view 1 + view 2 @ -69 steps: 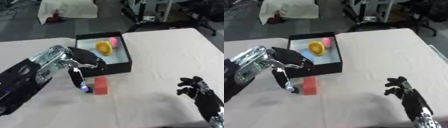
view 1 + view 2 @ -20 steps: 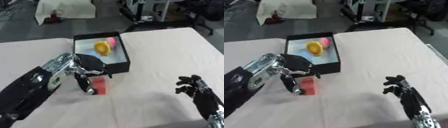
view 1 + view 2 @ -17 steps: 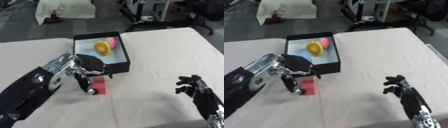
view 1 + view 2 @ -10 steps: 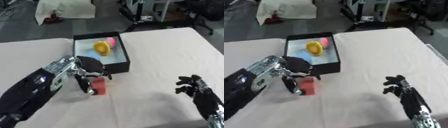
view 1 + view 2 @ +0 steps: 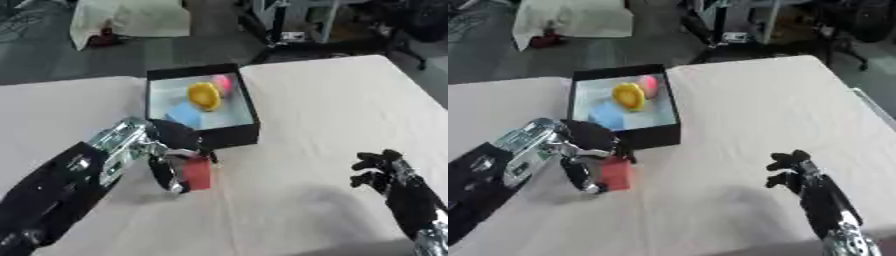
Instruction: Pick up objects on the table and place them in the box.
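The left hand [image 5: 175, 150] covers the left and upper edges of the red block [image 5: 198, 173], so the contact points are hard to make out. Its fingers curl down along the block's left side and another digit lies across the top; they appear to pinch it. Whether the block rests on the table [image 5: 332, 110] or is just lifted cannot be told.

The black box [image 5: 249, 107] stands just behind the block, its near wall close to the hand. Inside lie a yellow round thing [image 5: 204, 95], a pink thing [image 5: 224, 83] behind it and a pale blue piece [image 5: 184, 115] in front; their shapes are blurred.

The right hand [image 5: 381, 169] shows near the lower right, well apart from the block, fingers half curled and holding nothing. The floor beyond the table holds a white cloth [image 5: 131, 17].
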You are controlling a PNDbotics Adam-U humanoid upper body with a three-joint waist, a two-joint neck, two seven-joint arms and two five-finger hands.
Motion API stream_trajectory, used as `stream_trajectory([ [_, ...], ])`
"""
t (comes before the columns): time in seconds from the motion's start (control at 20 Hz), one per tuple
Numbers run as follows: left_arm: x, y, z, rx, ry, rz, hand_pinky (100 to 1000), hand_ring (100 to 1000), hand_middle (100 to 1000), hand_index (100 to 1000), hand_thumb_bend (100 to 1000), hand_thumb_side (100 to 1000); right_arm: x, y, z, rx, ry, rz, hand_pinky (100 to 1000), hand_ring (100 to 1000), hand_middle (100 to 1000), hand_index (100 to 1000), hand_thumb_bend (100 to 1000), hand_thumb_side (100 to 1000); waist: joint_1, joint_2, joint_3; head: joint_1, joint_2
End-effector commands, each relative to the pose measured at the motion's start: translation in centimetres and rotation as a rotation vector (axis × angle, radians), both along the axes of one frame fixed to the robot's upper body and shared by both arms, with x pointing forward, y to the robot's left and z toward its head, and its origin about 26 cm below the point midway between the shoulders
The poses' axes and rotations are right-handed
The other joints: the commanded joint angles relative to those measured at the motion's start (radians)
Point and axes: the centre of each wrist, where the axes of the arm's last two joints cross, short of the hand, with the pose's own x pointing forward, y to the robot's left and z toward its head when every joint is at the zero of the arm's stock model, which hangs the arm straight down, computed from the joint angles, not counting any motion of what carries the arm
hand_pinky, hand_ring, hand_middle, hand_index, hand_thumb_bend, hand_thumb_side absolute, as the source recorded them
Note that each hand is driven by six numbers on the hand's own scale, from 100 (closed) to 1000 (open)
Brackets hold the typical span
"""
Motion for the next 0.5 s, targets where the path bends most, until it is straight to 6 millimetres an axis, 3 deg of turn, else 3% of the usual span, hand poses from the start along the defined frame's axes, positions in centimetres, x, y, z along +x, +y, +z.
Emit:
stream_trajectory([
  [0.05,0.5,0.3,1.5,-0.022,-0.037,-0.008,406,591,675,809,100,139,0.2,-0.2,0.6,-0.005,-0.021,0.007,748,515,601,761,100,1000,-0.003,-0.009,0.001,-0.002,-0.002],
  [0.2,0.6,0.4,2.0,-0.051,-0.059,0.0,333,527,601,743,100,147,0.2,-0.2,0.6,-0.004,-0.02,0.006,748,516,601,761,100,1000,-0.002,-0.009,0.002,-0.003,-0.002],
  [0.3,0.7,0.6,2.8,-0.056,-0.069,0.007,330,524,597,737,100,155,0.2,-0.3,0.6,-0.005,-0.019,0.005,748,515,601,761,100,1000,-0.002,-0.009,0.003,-0.005,-0.002],
  [0.5,1.4,1.5,6.8,-0.101,-0.118,0.061,325,525,599,741,100,153,0.1,-0.3,0.5,-0.006,-0.014,0.0,748,515,600,761,100,1000,-0.002,-0.012,0.008,-0.008,-0.002],
])
